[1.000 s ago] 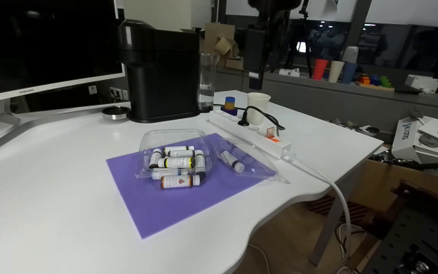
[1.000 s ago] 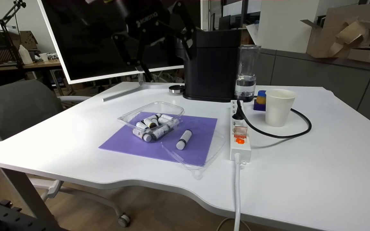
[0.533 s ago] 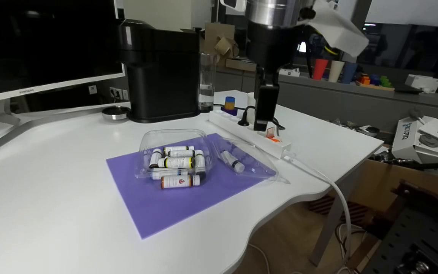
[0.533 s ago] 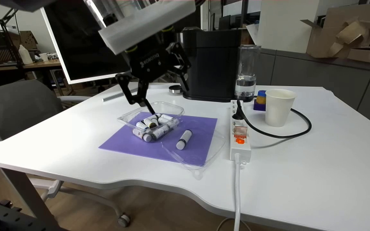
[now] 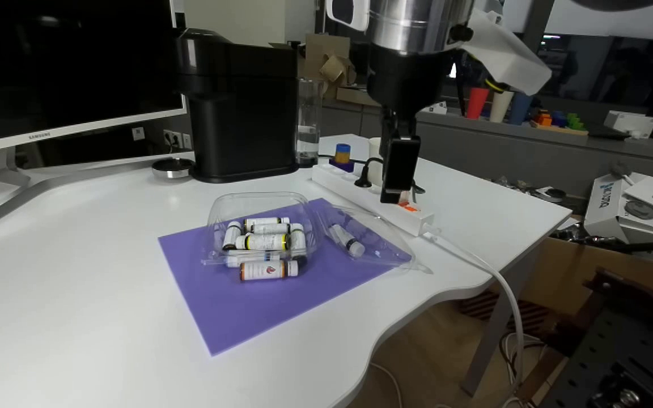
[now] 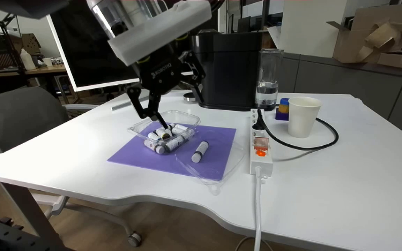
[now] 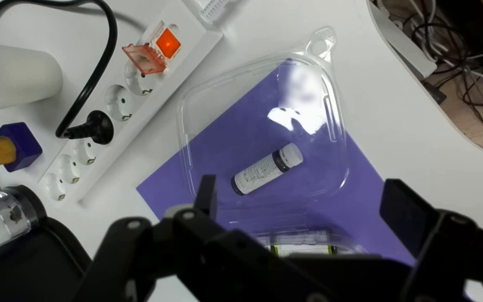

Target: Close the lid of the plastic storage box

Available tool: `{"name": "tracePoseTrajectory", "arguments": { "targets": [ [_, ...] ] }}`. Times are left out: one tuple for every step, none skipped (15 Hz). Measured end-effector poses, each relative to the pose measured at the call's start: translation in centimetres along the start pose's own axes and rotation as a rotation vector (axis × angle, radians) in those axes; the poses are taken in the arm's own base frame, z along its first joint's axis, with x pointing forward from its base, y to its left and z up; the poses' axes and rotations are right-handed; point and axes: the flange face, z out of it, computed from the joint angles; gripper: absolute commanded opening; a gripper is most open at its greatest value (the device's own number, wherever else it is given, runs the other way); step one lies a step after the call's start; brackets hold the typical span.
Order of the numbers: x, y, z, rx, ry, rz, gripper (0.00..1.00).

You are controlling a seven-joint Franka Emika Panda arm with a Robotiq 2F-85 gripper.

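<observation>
The plastic storage box (image 5: 261, 205) is clear and holds several white-labelled bottles; it also shows in an exterior view (image 6: 191, 120). Its clear lid (image 5: 386, 247) lies folded open beside it, partly on the purple mat, with a tab at its free end. The lid also shows in an exterior view (image 6: 223, 158) and the wrist view (image 7: 317, 167). A single bottle (image 7: 266, 170) lies within the lid's outline. My gripper (image 6: 183, 114) is open and empty, above the table. In the wrist view its fingers (image 7: 301, 197) are wide apart; the gripper hides most of the box there.
A white power strip (image 5: 366, 195) with a black plug stands beyond the lid. A white cup (image 6: 302, 118), a stack of coloured blocks (image 6: 283, 108), a glass of water (image 6: 267, 83) and a black appliance (image 5: 241, 113) stand behind. The table's curved edge (image 5: 417, 309) is in front.
The arm has come down, fast at first and slightly over the last half second. The gripper stays open. The box, lid and bottles have not moved.
</observation>
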Motion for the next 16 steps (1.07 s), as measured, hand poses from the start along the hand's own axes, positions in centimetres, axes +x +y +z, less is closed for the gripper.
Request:
{"name": "tracePoseTrajectory", "arguments": {
  "targets": [
    [0.1,-0.3,0.0,-0.007,0.007,-0.009,1.0],
    [0.2,-0.6,-0.1,-0.014,0.018,-0.02,1.0],
    [0.2,-1.0,-0.1,-0.022,0.024,-0.033,1.0],
    [0.2,-1.4,-0.1,-0.03,0.028,-0.044,1.0],
    [0.1,-1.9,0.0,-0.037,0.031,-0.055,1.0],
    [0.0,-2.3,0.1,-0.041,0.033,-0.063,1.0],
    [-0.1,-2.8,0.3,-0.044,0.033,-0.066,1.0],
    [-0.3,-3.3,0.5,-0.045,0.031,-0.06,1.0],
    [-0.5,-3.8,0.9,-0.043,0.024,-0.048,1.0],
    [-0.8,-4.2,1.4,-0.039,0.014,-0.035,1.0],
    [-1.1,-4.6,2.0,-0.033,0.006,-0.019,1.0],
    [-1.3,-4.9,2.7,-0.03,-0.002,-0.003,1.0],
    [-1.4,-5.2,3.4,-0.027,-0.007,0.012,1.0],
    [-1.4,-5.3,4.1,-0.025,-0.008,0.027,1.0],
    [-1.4,-5.4,4.7,-0.025,-0.005,0.042,1.0],
    [-1.2,-5.3,5.3,-0.027,0.002,0.056,1.0]
  ]
}}
